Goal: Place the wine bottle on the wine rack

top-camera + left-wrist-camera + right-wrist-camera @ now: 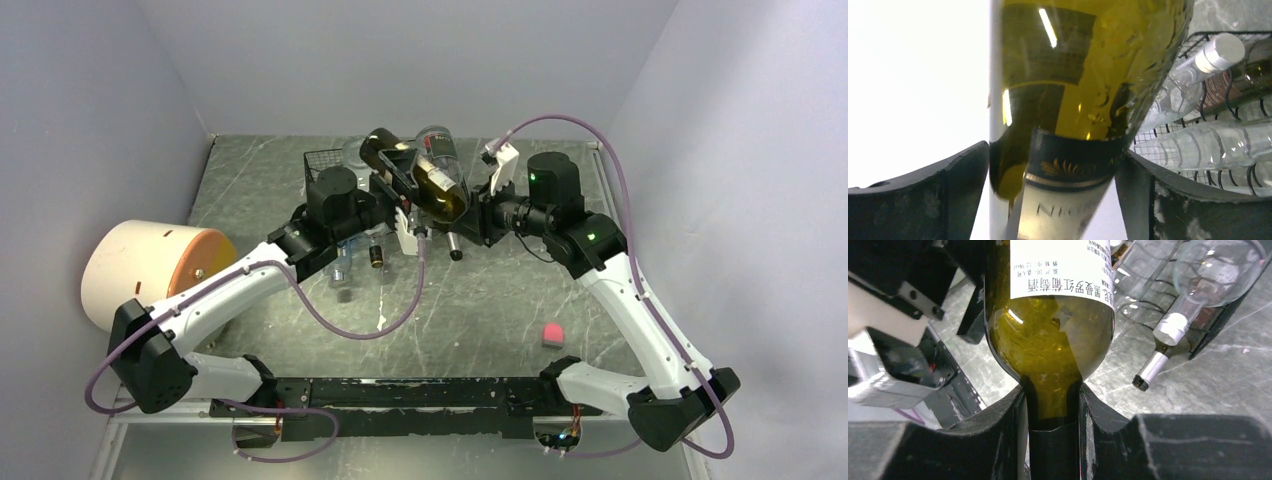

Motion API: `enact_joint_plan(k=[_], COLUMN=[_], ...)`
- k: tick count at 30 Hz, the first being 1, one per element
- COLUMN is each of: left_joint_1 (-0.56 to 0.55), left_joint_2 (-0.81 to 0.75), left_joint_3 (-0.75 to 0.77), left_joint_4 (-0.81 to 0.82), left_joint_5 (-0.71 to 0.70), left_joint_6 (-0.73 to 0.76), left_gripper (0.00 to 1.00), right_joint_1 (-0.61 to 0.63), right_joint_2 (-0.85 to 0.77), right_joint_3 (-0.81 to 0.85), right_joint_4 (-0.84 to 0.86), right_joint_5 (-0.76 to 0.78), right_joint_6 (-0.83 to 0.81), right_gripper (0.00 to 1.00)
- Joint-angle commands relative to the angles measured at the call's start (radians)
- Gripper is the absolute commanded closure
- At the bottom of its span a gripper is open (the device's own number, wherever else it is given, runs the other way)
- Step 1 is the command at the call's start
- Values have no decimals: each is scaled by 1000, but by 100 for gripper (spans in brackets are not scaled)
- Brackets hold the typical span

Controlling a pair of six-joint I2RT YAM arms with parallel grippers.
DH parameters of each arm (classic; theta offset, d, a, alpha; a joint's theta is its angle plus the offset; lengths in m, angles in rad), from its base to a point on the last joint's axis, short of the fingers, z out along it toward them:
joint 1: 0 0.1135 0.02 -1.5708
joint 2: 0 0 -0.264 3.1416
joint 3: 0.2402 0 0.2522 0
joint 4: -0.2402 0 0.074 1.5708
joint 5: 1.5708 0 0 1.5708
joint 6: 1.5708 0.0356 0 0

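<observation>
the green wine bottle (432, 180) is held off the table (480, 310), tilted, at the near right corner of the black wire wine rack (322, 160). its neck points toward the right arm. the right gripper (1053, 407) is pinched tight on the bottle neck, just below the shoulder. the left gripper (1053, 152) flanks the labelled body with one finger at each side; whether they press on the glass cannot be told. clear bottles (1208, 145) lie in the rack. a pink cube (552, 334) sits well apart, near the right arm.
</observation>
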Motion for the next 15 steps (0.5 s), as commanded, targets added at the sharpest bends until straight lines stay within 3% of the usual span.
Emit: enact_joint_plan(k=[1, 6, 12, 15], left_joint_1=[-12, -12, -7, 0], left_joint_2=[-71, -53, -94, -106], left_joint_3=[41, 93, 34, 29], left_joint_4=[148, -13, 58, 141], left_joint_5=[6, -120, -153, -227], left_joint_6=[-183, -227, -338, -555], left_gripper=[4, 0, 1, 0], right_joint_1=[-9, -9, -9, -9], right_joint_2=[-52, -66, -56, -50], right_joint_3=[15, 23, 17, 3], right_joint_4=[190, 222, 270, 312], right_joint_5=[105, 239, 306, 298], right_joint_6=[50, 95, 129, 154], right_gripper=[100, 100, 100, 100])
